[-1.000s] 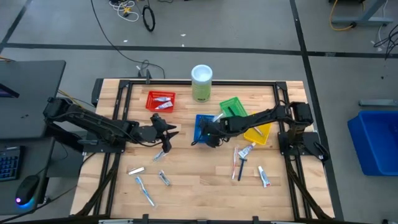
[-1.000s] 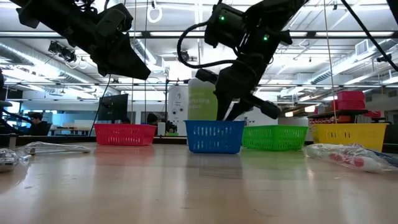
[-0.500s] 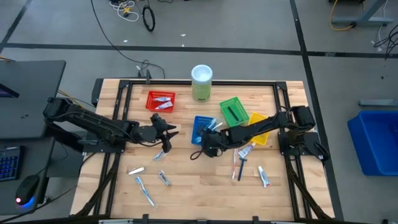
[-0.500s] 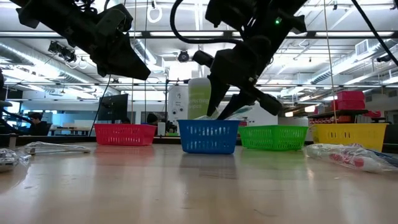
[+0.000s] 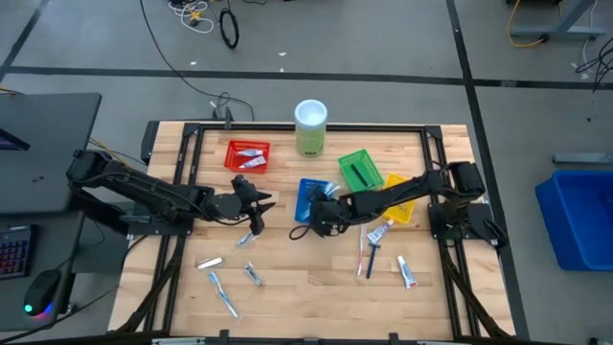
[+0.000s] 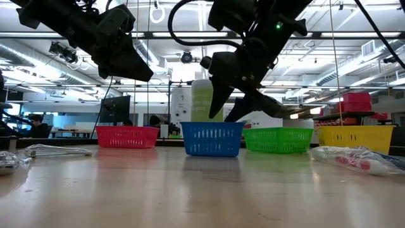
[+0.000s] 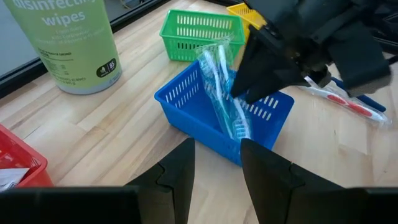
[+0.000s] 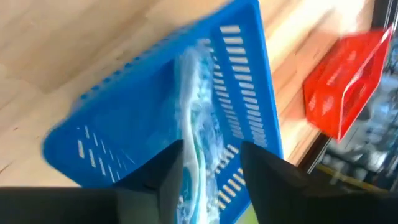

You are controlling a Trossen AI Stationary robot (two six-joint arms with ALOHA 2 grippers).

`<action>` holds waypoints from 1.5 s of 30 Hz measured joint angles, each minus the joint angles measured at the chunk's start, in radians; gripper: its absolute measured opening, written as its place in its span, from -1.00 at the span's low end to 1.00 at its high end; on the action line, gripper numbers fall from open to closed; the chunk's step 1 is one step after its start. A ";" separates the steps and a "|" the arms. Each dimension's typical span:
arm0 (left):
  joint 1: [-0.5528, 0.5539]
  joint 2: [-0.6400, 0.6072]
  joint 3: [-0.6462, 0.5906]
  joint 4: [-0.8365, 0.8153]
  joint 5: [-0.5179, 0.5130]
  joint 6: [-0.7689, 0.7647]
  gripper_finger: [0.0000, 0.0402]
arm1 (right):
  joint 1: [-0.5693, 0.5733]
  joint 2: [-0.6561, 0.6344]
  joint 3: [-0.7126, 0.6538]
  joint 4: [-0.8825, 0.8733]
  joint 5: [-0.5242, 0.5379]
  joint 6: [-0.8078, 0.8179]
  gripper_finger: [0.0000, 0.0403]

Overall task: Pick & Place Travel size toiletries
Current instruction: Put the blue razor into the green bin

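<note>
Hovering: right gripper (image 6: pixel 231 109) jaws apart above toothbrush (image 7: pixel 225 99) | canister (image 7: pixel 65 40) label: "wipes"

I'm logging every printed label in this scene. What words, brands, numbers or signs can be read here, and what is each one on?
"wipes": on the pale green canister, left wrist view.
"disinfecting": cut-off line above it on the same canister, its top out of the picture.
Round badge with fine print on the canister: too small to read.
Pale lettering on the canister in the low view: too faint to read.
Toothbrush packet in the blue basket: no readable print.
</note>
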 joint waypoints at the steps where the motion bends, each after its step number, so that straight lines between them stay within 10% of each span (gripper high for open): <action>1: 0.000 0.000 0.000 0.000 0.000 0.000 -0.32 | -0.004 0.000 0.000 -0.006 0.000 0.019 -0.09; 14: 0.000 0.000 0.000 0.000 -0.019 -0.015 -0.32 | 0.097 -0.002 0.050 -0.200 0.277 0.214 0.16; 24: 0.000 0.000 0.000 0.003 -0.053 -0.015 -0.32 | 0.164 -0.181 0.068 -0.413 0.178 0.568 0.07; 31: 0.000 0.000 0.000 0.010 -0.053 -0.019 -0.32 | 0.204 -0.358 0.068 -0.469 -0.073 0.873 -0.03; 45: 0.000 0.000 0.000 0.010 -0.051 -0.023 -0.32 | 0.252 -0.591 -0.165 -0.353 -0.273 0.974 -0.08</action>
